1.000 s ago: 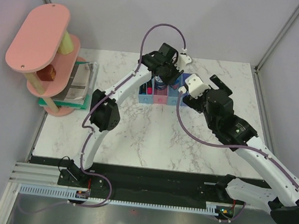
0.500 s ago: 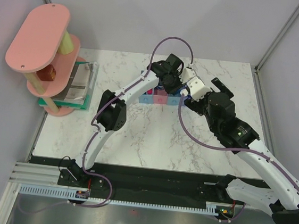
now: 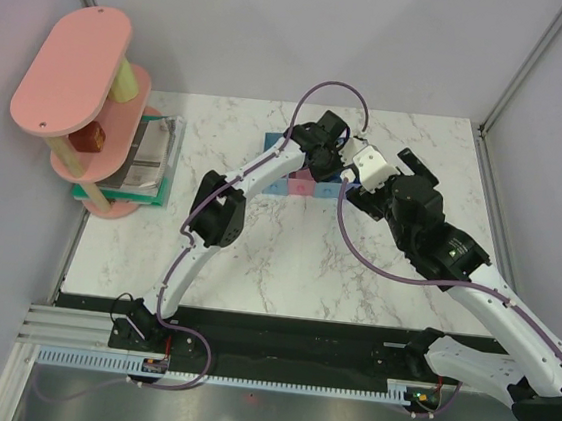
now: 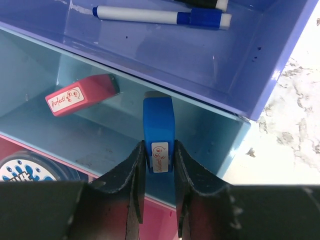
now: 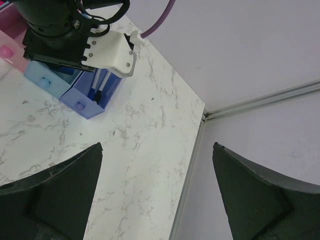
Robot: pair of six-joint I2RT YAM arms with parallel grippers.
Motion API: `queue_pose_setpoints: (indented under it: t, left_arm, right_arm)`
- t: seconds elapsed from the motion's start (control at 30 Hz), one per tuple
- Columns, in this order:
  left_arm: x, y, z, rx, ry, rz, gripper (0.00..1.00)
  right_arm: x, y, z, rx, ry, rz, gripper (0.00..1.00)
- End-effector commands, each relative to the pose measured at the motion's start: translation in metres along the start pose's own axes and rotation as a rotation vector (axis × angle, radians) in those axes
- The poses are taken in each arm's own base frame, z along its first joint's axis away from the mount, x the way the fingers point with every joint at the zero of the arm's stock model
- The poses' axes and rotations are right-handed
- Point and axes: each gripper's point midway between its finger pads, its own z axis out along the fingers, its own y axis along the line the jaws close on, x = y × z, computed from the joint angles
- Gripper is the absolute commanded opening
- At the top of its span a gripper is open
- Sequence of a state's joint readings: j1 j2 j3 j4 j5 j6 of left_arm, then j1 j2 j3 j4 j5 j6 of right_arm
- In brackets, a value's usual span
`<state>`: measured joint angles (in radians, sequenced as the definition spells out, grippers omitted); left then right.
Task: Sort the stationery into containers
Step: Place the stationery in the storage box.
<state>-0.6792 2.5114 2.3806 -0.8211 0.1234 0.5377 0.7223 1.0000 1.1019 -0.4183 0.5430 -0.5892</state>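
Observation:
My left gripper (image 4: pixel 159 157) is shut on a blue wedge block (image 4: pixel 158 125) with a small white label. It holds the block upright inside the light blue bin (image 4: pixel 215 132), near that bin's right end. A pink stamp (image 4: pixel 80 95) lies further left in the same bin. The purple-blue bin (image 4: pixel 200 55) beyond holds a marker with a blue cap (image 4: pixel 160 16). A round blue roll (image 4: pixel 27 169) sits in the pink bin (image 4: pixel 160 220). In the top view the left gripper (image 3: pixel 325 157) covers the row of containers (image 3: pixel 299 185). My right gripper (image 5: pixel 157 170) hangs open over bare table, right of the bins.
A pink tiered shelf tower (image 3: pixel 79 74) stands at the far left, with a flat stack (image 3: pixel 151 157) beside its base. A metal frame rail (image 5: pixel 195 150) marks the table's right edge against the wall. Both arms crowd the space around the bins.
My left gripper has moved down into the light blue bin, still shut on the blue block. The right arm has barely shifted.

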Motion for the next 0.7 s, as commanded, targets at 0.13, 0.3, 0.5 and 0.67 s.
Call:
queue_pose_setpoints:
  t: [0.13, 0.3, 0.5, 0.67]
  left_arm:
    - [0.000, 0.007, 0.009, -0.032, 0.011, 0.049, 0.41]
    - [0.001, 0.007, 0.011, -0.037, 0.012, 0.038, 0.59]
    - [0.000, 0.010, 0.010, -0.053, 0.012, 0.032, 0.63]
    - [-0.012, 0.015, -0.008, -0.078, -0.017, -0.002, 0.63]
  right_arm:
    - [0.000, -0.002, -0.004, 0.002, -0.014, 0.037, 0.98]
    - [0.001, -0.001, -0.004, -0.001, -0.016, 0.040, 0.98]
    - [0.002, 0.001, -0.004, -0.007, -0.015, 0.038, 0.98]
    - [0.002, 0.001, -0.002, -0.007, -0.010, 0.031, 0.98]
